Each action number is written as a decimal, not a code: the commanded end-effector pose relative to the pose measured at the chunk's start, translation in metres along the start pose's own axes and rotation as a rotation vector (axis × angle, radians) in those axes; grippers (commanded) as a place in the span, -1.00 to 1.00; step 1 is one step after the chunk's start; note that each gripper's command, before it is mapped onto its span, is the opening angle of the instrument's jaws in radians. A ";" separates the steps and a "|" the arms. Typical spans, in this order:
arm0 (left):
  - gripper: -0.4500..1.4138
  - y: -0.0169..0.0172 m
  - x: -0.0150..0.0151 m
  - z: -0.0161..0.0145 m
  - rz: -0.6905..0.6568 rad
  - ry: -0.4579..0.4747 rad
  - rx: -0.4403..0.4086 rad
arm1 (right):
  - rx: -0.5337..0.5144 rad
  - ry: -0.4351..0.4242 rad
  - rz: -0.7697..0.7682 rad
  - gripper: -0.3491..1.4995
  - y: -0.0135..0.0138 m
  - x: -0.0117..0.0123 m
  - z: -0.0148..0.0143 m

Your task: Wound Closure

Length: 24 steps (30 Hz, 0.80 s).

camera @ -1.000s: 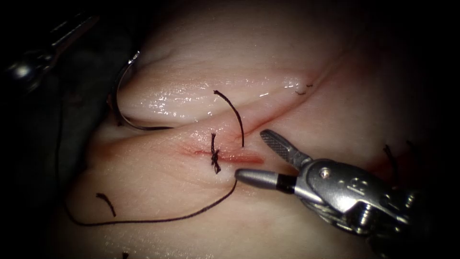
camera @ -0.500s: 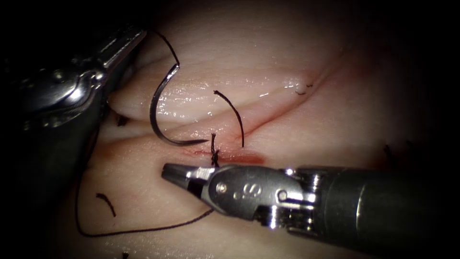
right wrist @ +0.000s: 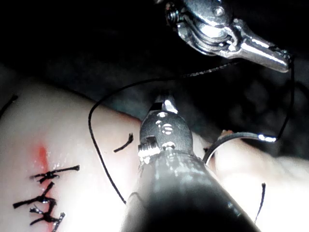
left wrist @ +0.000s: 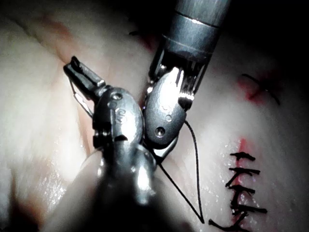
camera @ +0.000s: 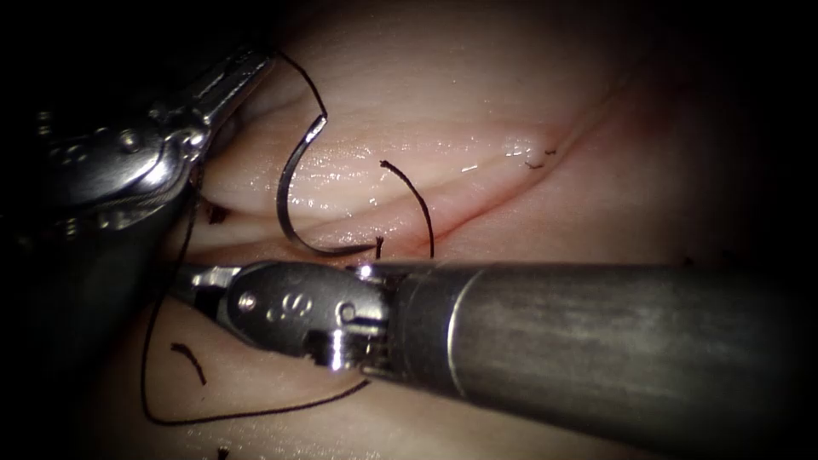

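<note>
The left tool [camera: 251, 72] sits up at the far left of the endoscope view, over the dark edge beside the tissue [camera: 511, 102]. Its jaws are pressed together on the thread [camera: 213, 415], a short way from where the thread joins the needle [camera: 285, 204]. In the right wrist view the left tool [right wrist: 275, 57] has its tips closed, and the thread [right wrist: 96, 145] drops from them to the needle's back end.

The thread also runs down past the left tool, makes a big loop low on the tissue, and goes under the right tool [camera: 192, 279]. A small cut end of thread [camera: 189, 358] lies inside that loop.

Next comes the needle. No tool holds it. It hangs from the thread with its back end up. It curves down and to the right, and its sharp tip is right at the cut [camera: 503, 192], just above the right tool. It cannot be told if the tip is in the tissue. The needle [right wrist: 236, 137] is also in the right wrist view, beside the right tool [right wrist: 166, 102].

A short thread end [camera: 417, 196] stands up from the cut, just right of the needle tip.

The right tool comes in from the right, lies across the cut, and reaches far to the left, with its tip near the thread. It cannot be told if it holds anything.

The wrist views show a row of dark stitches [left wrist: 244, 188] with some red fluid [left wrist: 243, 145] by them.
</note>
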 end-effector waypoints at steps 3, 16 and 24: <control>-1.00 0.0003 -0.0010 0.0005 -0.001 0.004 -0.003 | 0.009 0.067 0.027 -1.00 -0.0002 0.0001 0.0020; -1.00 -0.0009 -0.0032 0.0014 0.069 0.019 -0.014 | 0.159 0.393 0.186 -1.00 -0.0012 0.0004 0.0029; -1.00 -0.0028 -0.0065 0.0004 0.126 0.051 -0.040 | 0.223 0.559 0.252 -1.00 -0.0016 0.0014 0.0009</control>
